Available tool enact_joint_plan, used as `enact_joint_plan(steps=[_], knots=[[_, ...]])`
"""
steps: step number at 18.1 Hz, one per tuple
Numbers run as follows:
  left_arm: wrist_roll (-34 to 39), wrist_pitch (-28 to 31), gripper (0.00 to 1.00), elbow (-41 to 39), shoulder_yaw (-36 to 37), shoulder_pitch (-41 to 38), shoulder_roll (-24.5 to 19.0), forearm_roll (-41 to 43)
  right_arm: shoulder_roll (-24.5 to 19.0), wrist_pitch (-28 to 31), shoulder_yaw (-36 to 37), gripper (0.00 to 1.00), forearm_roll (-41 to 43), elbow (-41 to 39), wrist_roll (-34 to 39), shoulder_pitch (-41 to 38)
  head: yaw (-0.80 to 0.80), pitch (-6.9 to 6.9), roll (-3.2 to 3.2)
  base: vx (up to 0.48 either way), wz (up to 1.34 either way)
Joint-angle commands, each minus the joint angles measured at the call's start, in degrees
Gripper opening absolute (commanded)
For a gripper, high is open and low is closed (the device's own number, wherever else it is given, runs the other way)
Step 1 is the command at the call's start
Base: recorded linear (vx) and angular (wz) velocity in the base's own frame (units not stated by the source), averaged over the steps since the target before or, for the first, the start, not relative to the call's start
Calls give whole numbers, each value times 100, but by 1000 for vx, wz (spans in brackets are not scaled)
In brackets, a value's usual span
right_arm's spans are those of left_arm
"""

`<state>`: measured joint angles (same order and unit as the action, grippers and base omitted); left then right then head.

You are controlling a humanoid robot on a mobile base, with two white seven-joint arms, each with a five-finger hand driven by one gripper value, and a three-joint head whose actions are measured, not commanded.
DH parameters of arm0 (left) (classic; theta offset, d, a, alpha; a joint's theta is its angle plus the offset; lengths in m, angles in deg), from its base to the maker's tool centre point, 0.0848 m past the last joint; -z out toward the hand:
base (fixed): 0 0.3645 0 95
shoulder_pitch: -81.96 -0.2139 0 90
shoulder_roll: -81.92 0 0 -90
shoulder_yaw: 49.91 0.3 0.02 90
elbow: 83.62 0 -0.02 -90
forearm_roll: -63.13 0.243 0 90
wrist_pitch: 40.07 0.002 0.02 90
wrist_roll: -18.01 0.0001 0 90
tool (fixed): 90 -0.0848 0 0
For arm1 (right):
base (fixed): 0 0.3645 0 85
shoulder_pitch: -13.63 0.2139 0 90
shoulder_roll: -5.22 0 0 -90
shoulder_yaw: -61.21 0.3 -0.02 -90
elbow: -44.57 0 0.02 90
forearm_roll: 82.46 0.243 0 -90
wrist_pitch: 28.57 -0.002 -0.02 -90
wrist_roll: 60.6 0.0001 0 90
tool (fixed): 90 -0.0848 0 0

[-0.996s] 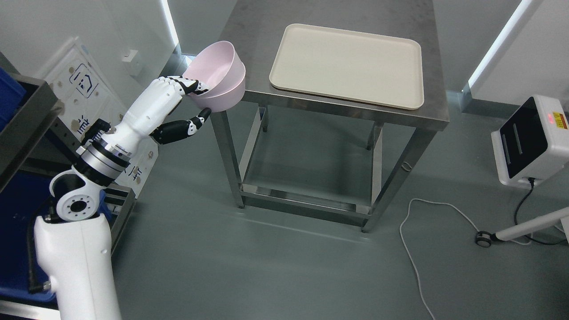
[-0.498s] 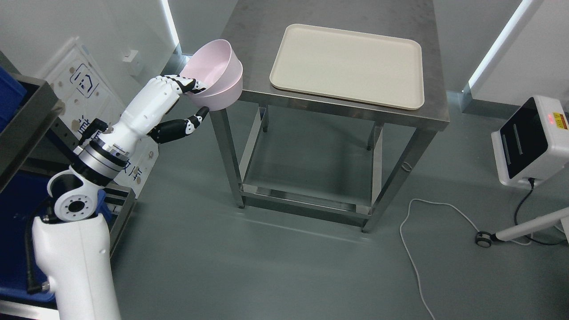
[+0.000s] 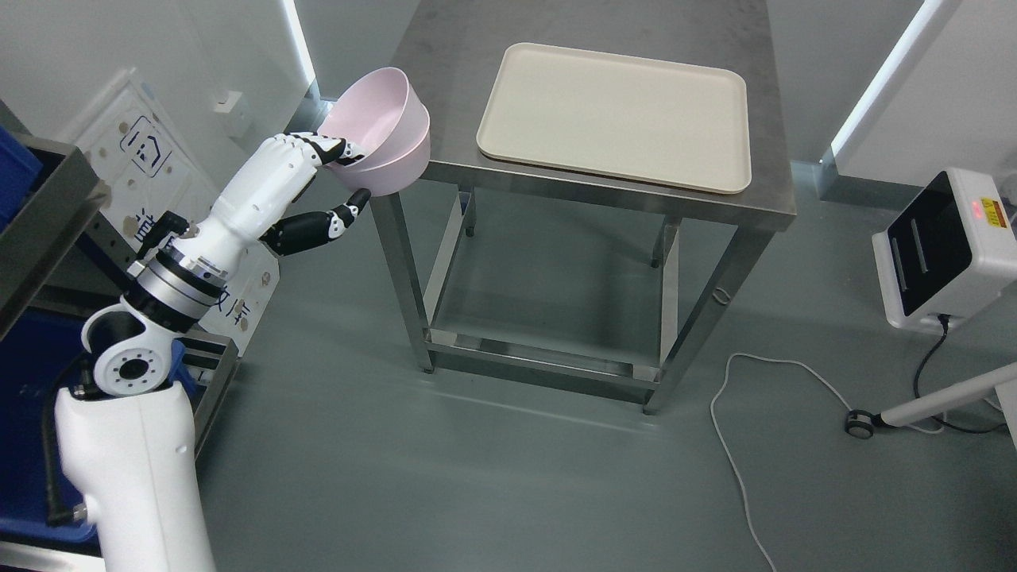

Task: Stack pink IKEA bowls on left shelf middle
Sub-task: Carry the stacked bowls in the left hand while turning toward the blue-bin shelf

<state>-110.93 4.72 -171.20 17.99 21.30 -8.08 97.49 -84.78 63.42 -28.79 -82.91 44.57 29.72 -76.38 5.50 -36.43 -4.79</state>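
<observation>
Now the left hand [image 3: 318, 187], pinching the pink bowl [image 3: 380, 133] by its rim, is holding still beside the table [image 3: 604, 191].

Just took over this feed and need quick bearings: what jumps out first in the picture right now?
The left hand at upper left grips the pink bowls, which look like two nested, tilted in the air beside the steel table's left corner. On that table lies an empty beige tray. A white device with a dark screen stands on the floor at far right, with cables trailing nearby.
</observation>
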Motion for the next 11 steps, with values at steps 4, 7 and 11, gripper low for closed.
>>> enact_joint_plan(steps=[4, 7, 11], knots=[[1, 21, 3, -4, -67, 1, -100, -8, 100, 2, 70, 100, 45, -193, 3, -166, 0, 0, 0, -9, -33], [1, 21, 3, 5, -67, 1, -100, -8, 100, 2, 70, 100, 45, -193, 3, -166, 0, 0, 0, 7, 20], [1, 21, 3, 13, -67, -7, -100, -8, 100, 2, 70, 100, 45, -193, 3, -166, 0, 0, 0, 0, 0]])
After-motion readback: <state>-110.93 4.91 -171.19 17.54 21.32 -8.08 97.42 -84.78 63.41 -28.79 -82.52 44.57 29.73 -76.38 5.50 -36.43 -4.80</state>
